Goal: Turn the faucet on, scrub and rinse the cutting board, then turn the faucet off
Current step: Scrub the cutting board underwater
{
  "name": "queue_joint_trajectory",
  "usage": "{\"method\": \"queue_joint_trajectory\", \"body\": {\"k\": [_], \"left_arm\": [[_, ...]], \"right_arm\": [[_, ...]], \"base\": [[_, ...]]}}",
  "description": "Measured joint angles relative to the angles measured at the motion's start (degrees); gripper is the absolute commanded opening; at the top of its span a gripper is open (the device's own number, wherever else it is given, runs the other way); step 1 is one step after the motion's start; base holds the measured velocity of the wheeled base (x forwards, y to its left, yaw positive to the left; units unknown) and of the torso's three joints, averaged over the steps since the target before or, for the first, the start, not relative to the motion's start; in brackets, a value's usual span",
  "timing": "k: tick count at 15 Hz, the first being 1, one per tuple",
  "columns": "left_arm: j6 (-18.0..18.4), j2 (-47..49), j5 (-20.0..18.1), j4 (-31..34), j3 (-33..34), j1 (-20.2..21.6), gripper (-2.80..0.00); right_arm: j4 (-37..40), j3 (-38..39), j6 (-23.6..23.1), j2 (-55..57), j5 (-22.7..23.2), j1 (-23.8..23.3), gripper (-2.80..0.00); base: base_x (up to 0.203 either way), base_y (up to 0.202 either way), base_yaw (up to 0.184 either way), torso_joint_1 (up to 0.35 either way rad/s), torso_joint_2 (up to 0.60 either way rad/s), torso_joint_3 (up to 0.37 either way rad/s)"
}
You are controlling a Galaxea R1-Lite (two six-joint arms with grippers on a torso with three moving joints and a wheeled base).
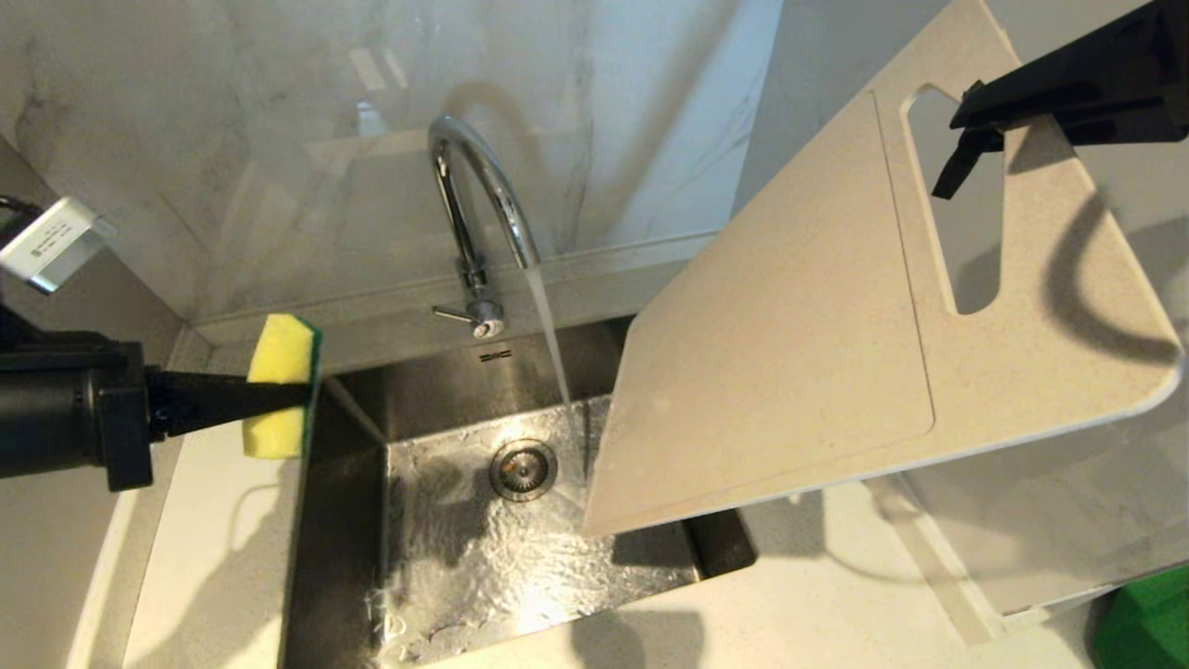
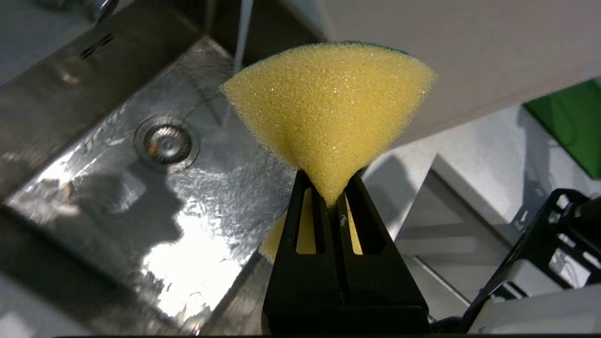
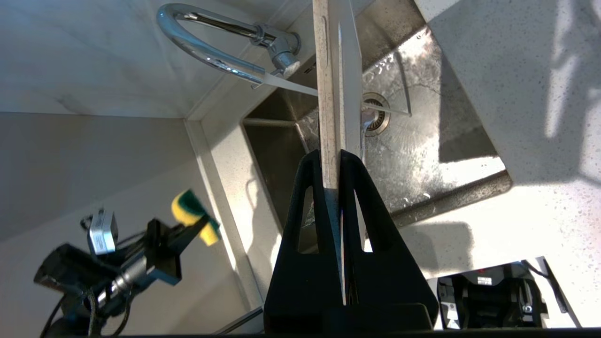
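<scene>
Running hard from the faucet (image 1: pixel 478 209), a stream of water falls just left of the cutting board (image 1: pixel 790 372), which hangs tilted over the right side of the steel sink (image 1: pixel 348 520) — the first step of the job, judging by the flow, is done. The lever (image 1: pixel 457 317) at the faucet's base juts to the side, and the sink floor around the drain (image 1: pixel 523 469) is awash. Scrubbing appears not to have begun: the yellow-and-green sponge (image 1: pixel 279 386) is well apart from the board, above the surface at the sink's left rim. Scrubbing, the rinse and shutting off the water look to remain.

The right tool (image 3: pixel 339 157) is clamped on the board's edge beside the slot handle (image 1: pixel 957 200), holding the board up at a slant so that its far end dips into the basin; the right wrist view shows both fingers pressed flat against the thin board. The arm enters from the upper right of the head view.

The left tool (image 2: pixel 334 188) is clenched on the sponge, pinching its middle so tightly that the foam fans out above the fingertips. That arm reaches in level from the left, its tool aimed across the sink toward the board — a posture that suggests the scrub is the next order of business.
</scene>
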Motion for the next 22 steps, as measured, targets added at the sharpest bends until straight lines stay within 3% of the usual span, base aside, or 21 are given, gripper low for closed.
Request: {"method": "queue_joint_trajectory", "body": {"k": [3, 8, 14, 18, 22], "left_arm": [[-2.0, 5.0, 3.0, 0.0, -6.4, -6.2, -2.80], [-5.2, 14.0, 4.8, -3.8, -14.2, -12.4, -2.80], [-11.4, 23.7, 9.1, -7.2, -25.5, -22.2, -2.80], [-12.1, 28.6, 12.0, -7.3, -30.4, -28.1, -2.80], [-12.1, 32.7, 12.7, -7.3, -34.3, -30.6, -2.80]], "right_arm": [[0.0, 0.1, 0.1, -0.1, 0.0, 0.0, -2.80], [0.0, 1.1, 0.4, -0.1, 0.1, 0.0, -2.80], [-0.3, 1.4, 0.3, -0.1, 0.1, 0.0, -2.80], [-0.6, 1.3, 0.3, -0.3, 0.3, 0.0, -2.80], [-0.5, 1.3, 0.3, -0.5, 1.0, 0.0, -2.80]], "base": [[0.000, 0.000, 0.000, 0.000, 0.00, 0.000], [0.000, 0.000, 0.000, 0.000, 0.00, 0.000], [0.000, 0.000, 0.000, 0.000, 0.00, 0.000], [0.000, 0.000, 0.000, 0.000, 0.00, 0.000], [0.000, 0.000, 0.000, 0.000, 0.00, 0.000]]}}
